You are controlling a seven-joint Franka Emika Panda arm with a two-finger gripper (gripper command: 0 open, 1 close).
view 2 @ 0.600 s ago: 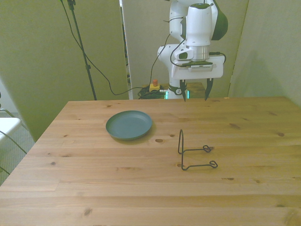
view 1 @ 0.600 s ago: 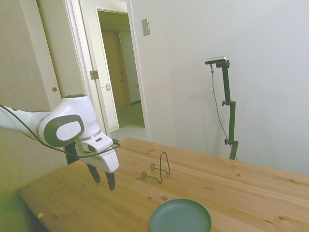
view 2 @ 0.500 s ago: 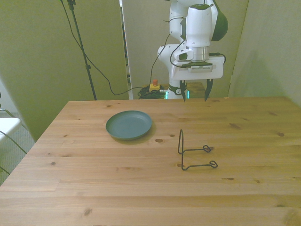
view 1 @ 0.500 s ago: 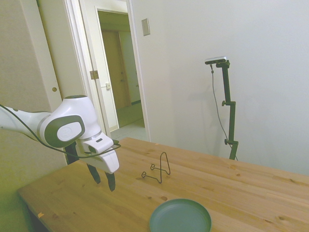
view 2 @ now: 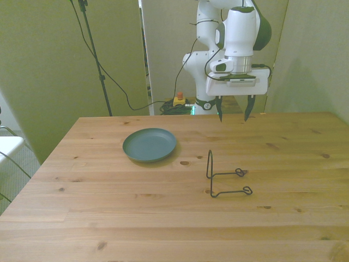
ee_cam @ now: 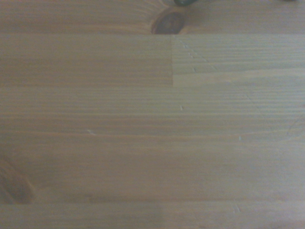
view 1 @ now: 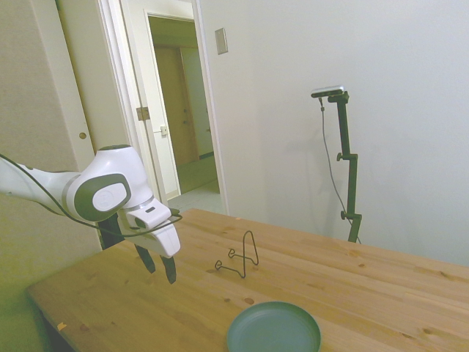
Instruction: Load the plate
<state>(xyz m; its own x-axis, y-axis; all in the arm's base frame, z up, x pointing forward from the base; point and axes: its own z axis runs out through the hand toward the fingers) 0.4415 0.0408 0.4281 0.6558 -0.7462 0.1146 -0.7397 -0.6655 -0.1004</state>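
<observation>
**Gripper spread wide above the far edge, plate lying flat on the table**

The white arm holds its gripper point(view 2: 233, 111) in the air above the far edge of the wooden table point(view 2: 163, 218), with the 2 dark fingers point(view 2: 220, 109) pointing down and set well apart, grasping nothing. In the side view the gripper point(view 1: 159, 263) hangs clear of the boards, with open space between its fingertips and the wood.

The plate point(view 2: 150, 144) is a round, dark teal-green dish with a shallow raised rim. It lies flat on the table with nothing on it. In the front view it sits at about 8 o'clock from the gripper and well apart from it. In the side view the plate point(view 1: 273, 328) lies at the near edge of the table, at about 4 o'clock from the gripper.

The thin black wire stand point(view 2: 225, 176) rests on the table at about 6 o'clock from the gripper in the front view, with 1 upright loop and 2 prongs lying along the wood. It stands at about 4 o'clock from the plate, near it without touching. In the side view the wire stand point(view 1: 239, 257) sits between the gripper and the plate.

The wrist view shows only blurred wood planks point(ee_cam: 152, 124) and a dark knot point(ee_cam: 167, 22).
</observation>
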